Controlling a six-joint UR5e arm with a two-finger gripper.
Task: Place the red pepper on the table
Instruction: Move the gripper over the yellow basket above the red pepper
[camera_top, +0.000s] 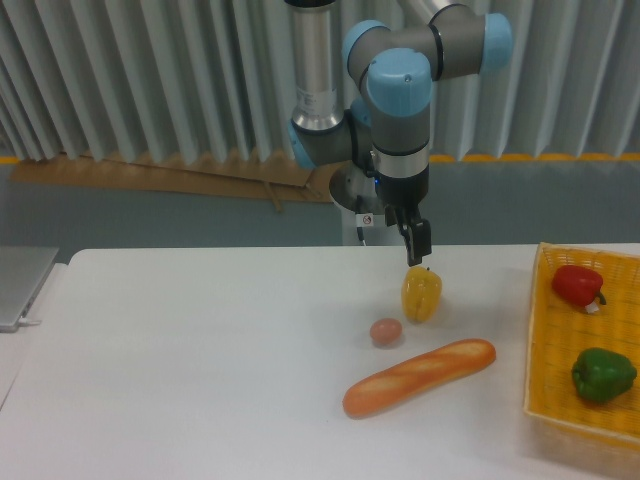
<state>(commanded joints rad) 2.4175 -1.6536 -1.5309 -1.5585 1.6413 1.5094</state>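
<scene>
Gripper (417, 245) is hanging empty just above the yellow pepper (421, 293), fingers pointing down; how wide it is open can't be told from this angle. Red pepper (577, 284) is sitting in the far end of the basket (537, 340), well to the right, green pepper (602, 374) nearer the camera. Step in hand looks like the reach: gripper should be travelling right over the basket rim, then dropping straight down on the red one, clear of the green. Red pepper is lying tilted, long axis roughly left-right, stem pointing right and slightly toward the camera. Bench (180, 370) is where it goes.
</scene>
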